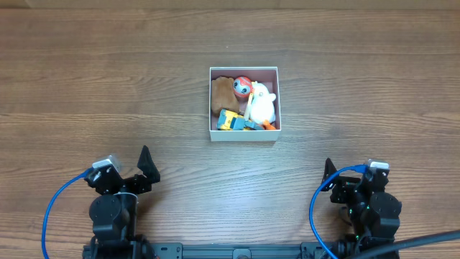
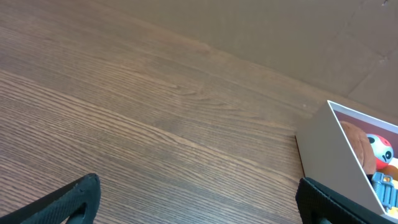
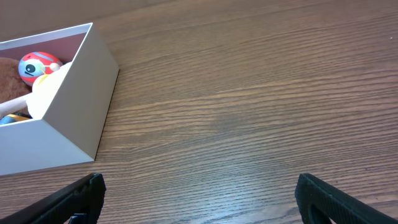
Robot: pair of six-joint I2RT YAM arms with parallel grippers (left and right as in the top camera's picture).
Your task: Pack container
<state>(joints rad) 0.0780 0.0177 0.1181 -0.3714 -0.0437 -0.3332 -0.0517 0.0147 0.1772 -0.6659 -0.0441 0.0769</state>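
**Both arms low at the near edge, container filled at centre table**

You have the container sitting on the wooden table at about the middle of the overhead view, a little toward the far side and well apart from both arms. Its white outer walls stand upright and the pink inside shows along the far rim.

Several small toys are packed close together in it:
- a brown plush in the far-left corner
- a red round toy with a big eye just beside the plush
- a white plush filling the right side
- a yellow and blue toy against the near wall
- a bit of orange at the near-right corner; you cannot tell what it belongs to

Your left gripper is spread wide, its two dark fingertips at the bottom corners of the left wrist view with only bare wood between them, and it holds nothing. From there you see the container's near-left corner at the right edge, with the brown plush and the red toy peeking over the wall.

Your right gripper is spread just as wide and is likewise empty. Its camera shows the container at the upper left, with the right-hand wall facing you.

In the overhead view both arms sit at the near edge, left and right of the container, each with a blue cable looping beside its base.
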